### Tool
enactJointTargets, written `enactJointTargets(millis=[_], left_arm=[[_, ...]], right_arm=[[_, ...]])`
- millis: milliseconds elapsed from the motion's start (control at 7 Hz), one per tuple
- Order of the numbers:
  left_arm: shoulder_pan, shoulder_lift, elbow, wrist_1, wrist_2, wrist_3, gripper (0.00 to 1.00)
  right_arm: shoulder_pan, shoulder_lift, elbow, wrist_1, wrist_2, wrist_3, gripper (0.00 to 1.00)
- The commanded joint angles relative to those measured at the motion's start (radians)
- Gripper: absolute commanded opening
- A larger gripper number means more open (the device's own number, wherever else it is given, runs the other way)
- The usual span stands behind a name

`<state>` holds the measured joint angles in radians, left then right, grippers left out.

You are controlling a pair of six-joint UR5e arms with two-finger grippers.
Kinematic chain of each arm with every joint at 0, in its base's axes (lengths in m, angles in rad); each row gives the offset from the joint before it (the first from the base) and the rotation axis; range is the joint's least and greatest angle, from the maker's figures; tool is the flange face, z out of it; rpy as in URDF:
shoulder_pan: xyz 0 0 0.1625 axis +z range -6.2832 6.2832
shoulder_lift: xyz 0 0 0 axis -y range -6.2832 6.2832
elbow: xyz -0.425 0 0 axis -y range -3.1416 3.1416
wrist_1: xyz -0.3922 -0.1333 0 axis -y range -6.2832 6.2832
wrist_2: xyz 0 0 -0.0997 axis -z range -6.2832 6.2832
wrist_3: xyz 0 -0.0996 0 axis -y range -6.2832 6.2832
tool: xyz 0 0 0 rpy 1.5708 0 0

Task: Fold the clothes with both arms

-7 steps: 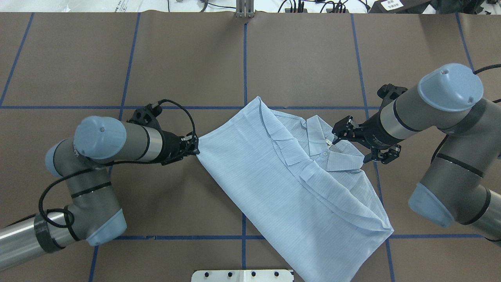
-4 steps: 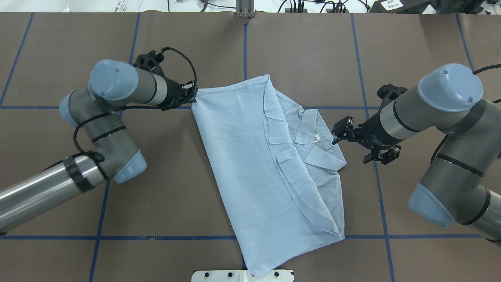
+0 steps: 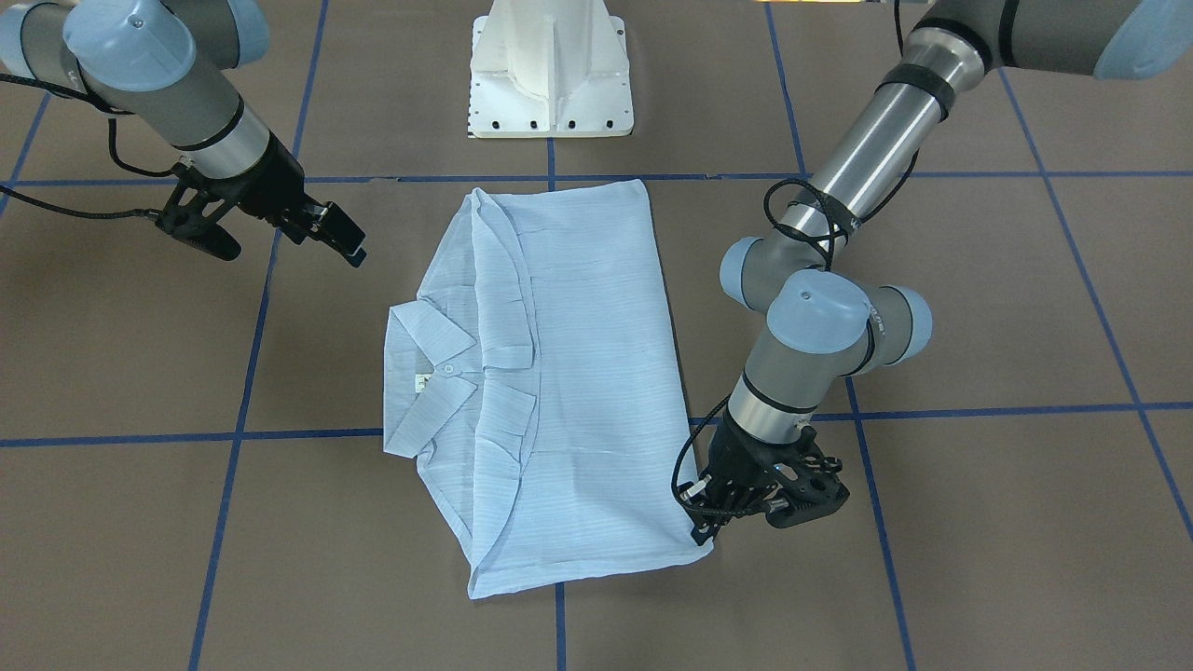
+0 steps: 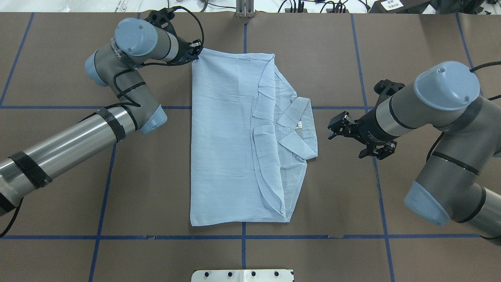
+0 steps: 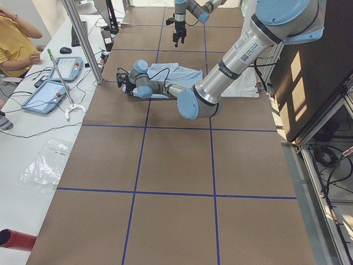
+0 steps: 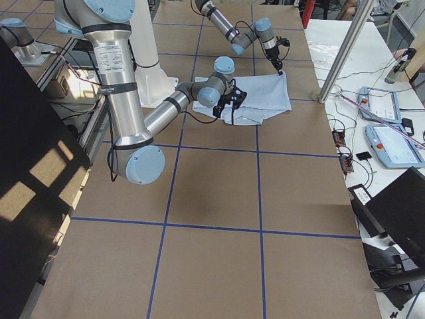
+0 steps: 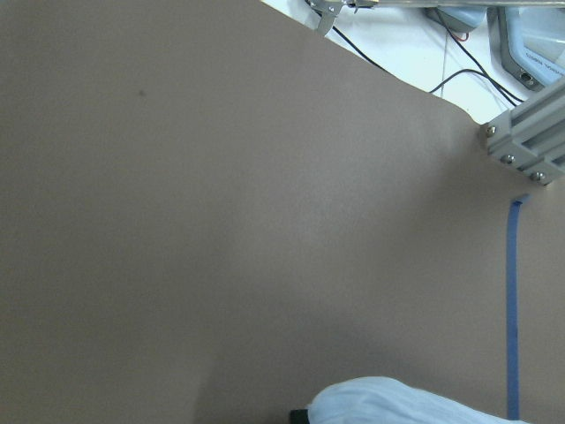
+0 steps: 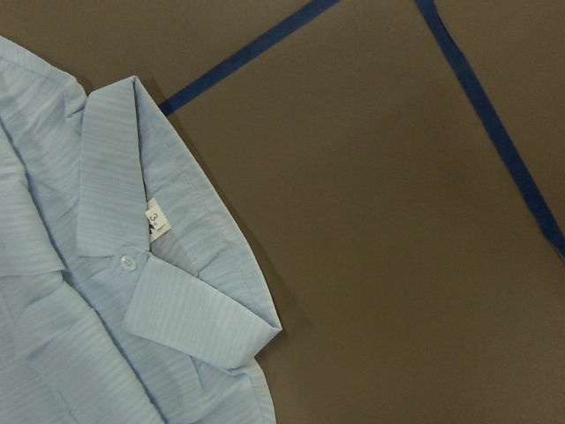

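Overhead and front cameras face each other, sharing the shirt; side cameras look along the tabletop; wrist cameras sit close.

shirt swung square, left tool farther out

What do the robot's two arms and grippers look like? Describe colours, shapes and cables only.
The left arm and right arm are silver-grey tubes with rounded pale blue joint caps and thin black bands at the joints. The left gripper and right gripper are black and two-fingered. A black cable loops along the left arm, and black straps wrap its shiny tube.
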<state>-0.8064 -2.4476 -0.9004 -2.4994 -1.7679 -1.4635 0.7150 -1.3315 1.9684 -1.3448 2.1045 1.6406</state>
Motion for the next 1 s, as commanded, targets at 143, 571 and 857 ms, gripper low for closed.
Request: enactJointTargets(millis=[143,571,857], left_arm=[[-0.013,0.051,-0.103,0.005,-0.027,0.029,0.58],[-0.057,0.382,-0.446,0.010,-0.175,0.196,0.58],[-0.083,0.499,-0.508,0.008,-0.179,0.314,0.58]], right_arm=[[-0.052,0.104,-0.065,-0.002,-0.110,0.001,1.00],[-0.288,0.194,-0.088,-0.092,-0.456,-0.042,1.00],[-0.371,0.285,-0.103,-0.274,-0.521,-0.282,1.00]])
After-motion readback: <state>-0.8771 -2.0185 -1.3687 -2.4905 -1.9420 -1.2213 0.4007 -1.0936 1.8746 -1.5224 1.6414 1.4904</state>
